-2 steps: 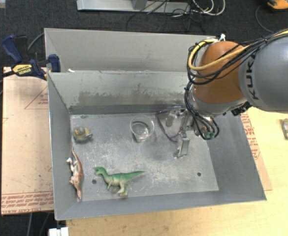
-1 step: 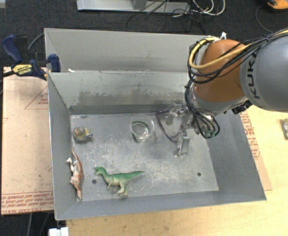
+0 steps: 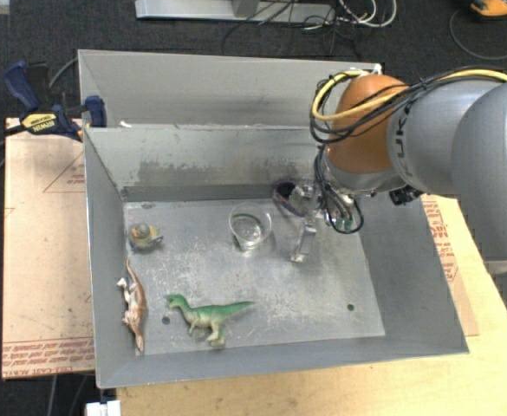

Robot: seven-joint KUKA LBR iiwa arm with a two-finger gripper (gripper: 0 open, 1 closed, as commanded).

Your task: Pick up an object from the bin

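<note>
Green toy dinosaur (image 3: 208,313) at front, clear round plastic cup (image 3: 249,230) mid-bin, fingers (image 3: 301,243) just beside, spread unclear

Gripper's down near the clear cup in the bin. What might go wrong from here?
1. The gripper hangs beside the clear round cup, not over it, so closing here may catch nothing.
2. Moving sideways could knock the cup across the bin floor.
3. The cup looks smooth, so it may slip.

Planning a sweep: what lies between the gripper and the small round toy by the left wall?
In the camera view, a clear round cup lies between the gripper and the small round toy, nearer the gripper.
</note>
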